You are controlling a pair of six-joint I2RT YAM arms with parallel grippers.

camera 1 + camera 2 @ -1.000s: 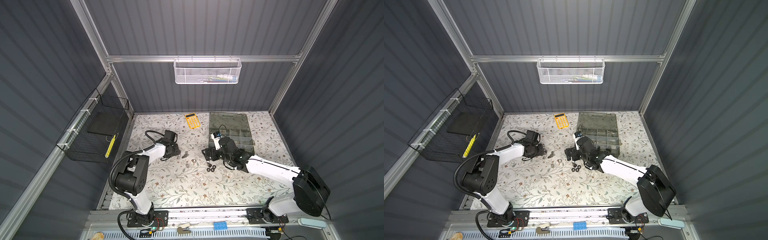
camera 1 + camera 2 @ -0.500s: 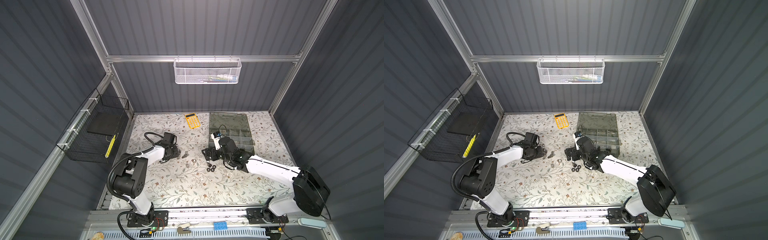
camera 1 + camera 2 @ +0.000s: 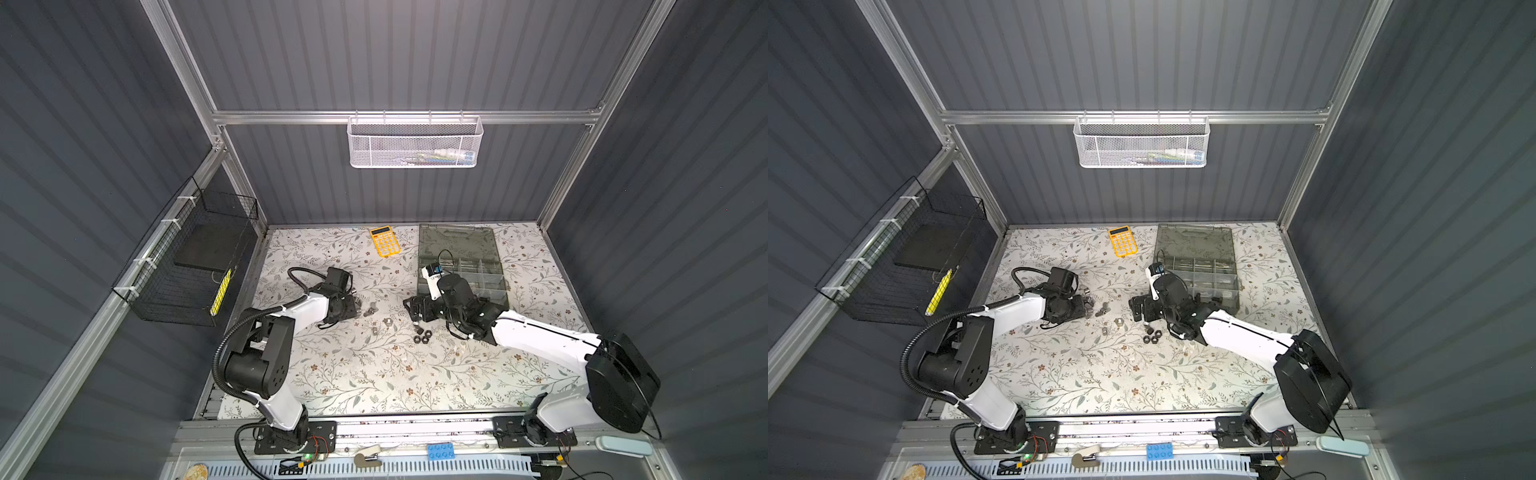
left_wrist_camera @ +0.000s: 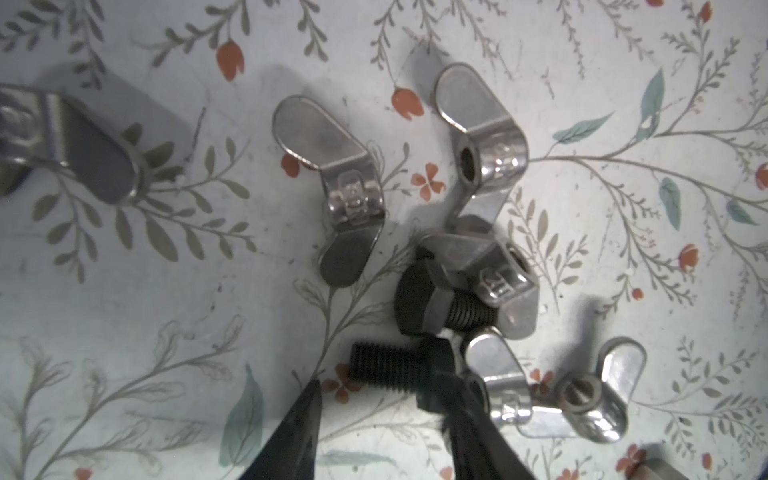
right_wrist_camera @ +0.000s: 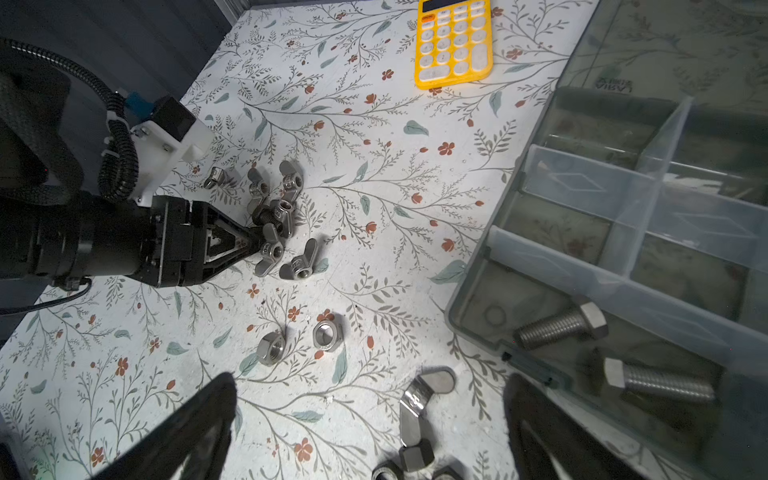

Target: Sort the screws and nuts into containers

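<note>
Black bolt [image 4: 395, 368] lies flat on the counter [image 4: 124, 332], in a heap of hardware well apart from the organizer box [image 5: 465, 299], on the left arm's side of it. The left tool [image 4: 378, 390] is released and straddles the bolt lengthwise. One finger [image 4: 299, 428] stands clear of the threaded tip. The other is against the head, where a wing nut [image 4: 498, 374] lies touching.

The grip looks risky to me. Closing end to end on a short bolt gives little purchase, so it could tip up or squirt out sideways. The finger at the head may also trap that wing nut and carry it along, and it would then land in the wrong compartment.

A second black bolt [image 4: 432, 303] sits just beside the first, with another wing nut [image 4: 498, 274] lying across it. Any sideways drag would probably stir the whole heap and scatter pieces farther from the box.

The right tool [image 5: 370, 386] is spread wide and holds nothing. It hovers close by the box's near corner, above a lone wing nut [image 5: 419, 399] and some black nuts [image 5: 415, 457]. Two silver bolts [image 5: 561, 328] already lie in the compartment at that corner. If the left arm carries its bolt to the box, the right arm may be in its way, so a collision there is possible.
</note>
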